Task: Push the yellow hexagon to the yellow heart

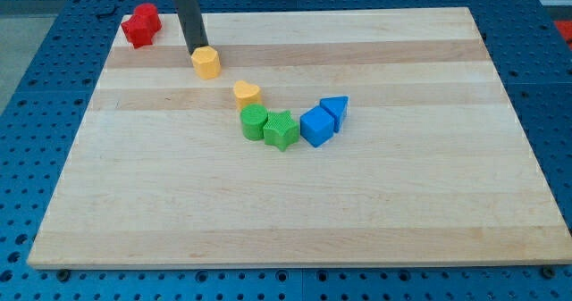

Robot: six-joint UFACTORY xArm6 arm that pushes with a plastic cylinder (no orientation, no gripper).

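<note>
The yellow hexagon [206, 62] sits on the wooden board near the view's top left. My tip [195, 51] touches or nearly touches its upper-left side, and the dark rod rises from there to the view's top. The yellow heart [247, 93] lies a short way to the lower right of the hexagon, apart from it.
A green cylinder [254, 121] and a green star [281, 129] sit just below the heart. A blue cube [316, 126] and a blue triangular block [335, 110] are to their right. Two red blocks [141, 25] sit at the board's top left corner.
</note>
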